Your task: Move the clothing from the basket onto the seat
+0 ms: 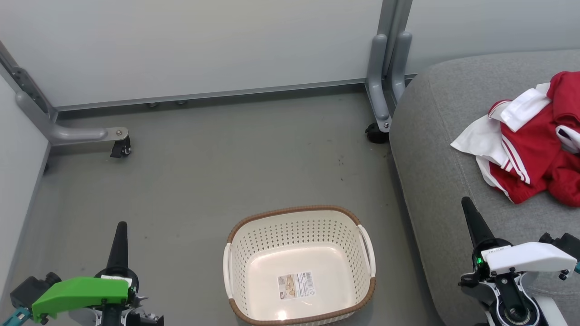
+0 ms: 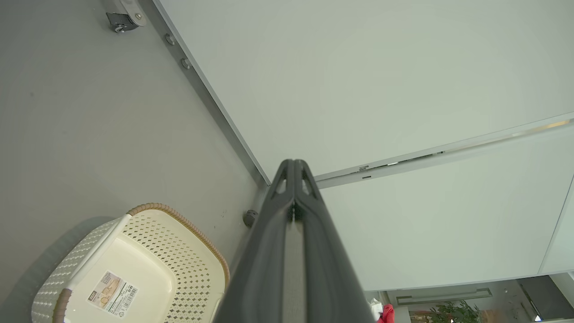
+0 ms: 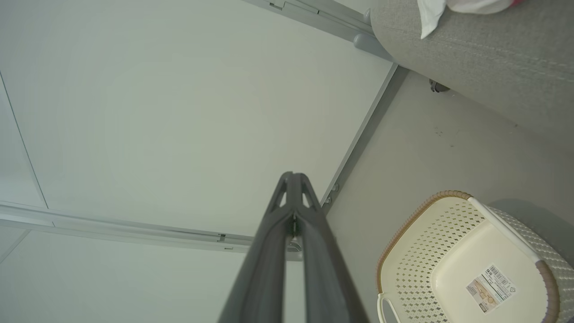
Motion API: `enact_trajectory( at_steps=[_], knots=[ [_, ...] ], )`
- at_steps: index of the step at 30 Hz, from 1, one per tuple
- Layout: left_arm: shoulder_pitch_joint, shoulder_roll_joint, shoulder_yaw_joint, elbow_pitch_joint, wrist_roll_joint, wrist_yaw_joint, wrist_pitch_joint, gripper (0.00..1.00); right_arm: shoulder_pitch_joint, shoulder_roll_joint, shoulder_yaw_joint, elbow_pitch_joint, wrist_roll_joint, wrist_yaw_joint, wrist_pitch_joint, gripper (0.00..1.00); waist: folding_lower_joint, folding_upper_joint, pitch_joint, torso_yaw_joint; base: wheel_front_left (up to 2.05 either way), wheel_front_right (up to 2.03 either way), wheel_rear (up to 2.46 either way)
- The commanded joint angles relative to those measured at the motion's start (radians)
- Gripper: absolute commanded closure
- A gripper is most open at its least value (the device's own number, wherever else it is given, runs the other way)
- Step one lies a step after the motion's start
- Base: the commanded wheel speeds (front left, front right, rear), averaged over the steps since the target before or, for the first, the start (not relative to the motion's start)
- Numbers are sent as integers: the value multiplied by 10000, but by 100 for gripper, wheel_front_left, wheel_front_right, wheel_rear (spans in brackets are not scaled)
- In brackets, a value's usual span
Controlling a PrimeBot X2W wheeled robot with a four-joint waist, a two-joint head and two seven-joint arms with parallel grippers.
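One basket (image 1: 317,226), perhaps two garments (image 1: 537,156).

Head view: from the robot's head, facing forward and down; high above the floor (image 1: 204,172), the basket (image 1: 299,226) low in the middle, the seat (image 1: 435,172) at the right edge.
Left wrist view: from left of the basket, facing along the left gripper (image 2: 293,165) toward the wall panel (image 2: 358,80); tilted, basket at lower left.
Right wrist view: from right of the basket, facing along the right gripper (image 3: 292,176) toward the same panel; tilted, basket at lower right, seat at upper right.
Shared by all three: basket with its paper label (image 1: 295,285), floor, wall panel.
Shared by head and right wrist: seat corner, white edge of the clothing (image 1: 534,154).
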Motion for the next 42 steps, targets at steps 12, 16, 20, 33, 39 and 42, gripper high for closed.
enact_trajectory(
  at_steps=[12, 16, 20, 33, 39, 42],
  knots=[
    [-355, 10, 116, 27, -1190, -111, 300, 100, -316, -15, -180, 214, 1142, 5, 212, 100, 0, 0, -64, 47, 0, 0, 0],
    [-409, 4, 146, 47, -1502, -112, 381, 100, -356, -3, -224, 280, 1452, 5, 282, 100, 0, 0, -85, 62, 0, 0, 0],
    [-428, -1, 174, 67, -1819, -117, 468, 100, -373, 9, -268, 354, 1749, 5, 333, 100, 0, 0, -106, 77, 0, 0, 0],
    [-535, -18, 247, 122, -2758, -178, 713, 100, -503, 44, -409, 571, 2666, 4, 514, 100, 0, 0, -174, 126, 0, 0, 0],
    [-601, -24, 273, 145, -3174, -189, 822, 100, -534, 64, -467, 662, 3045, 4, 590, 100, 0, 0, -205, 148, 0, 0, 0],
    [-610, -26, 289, 156, -3368, -202, 867, 100, -555, 74, -497, 707, 3240, 4, 640, 100, 0, 0, -221, 160, 0, 0, 0]
  ],
)
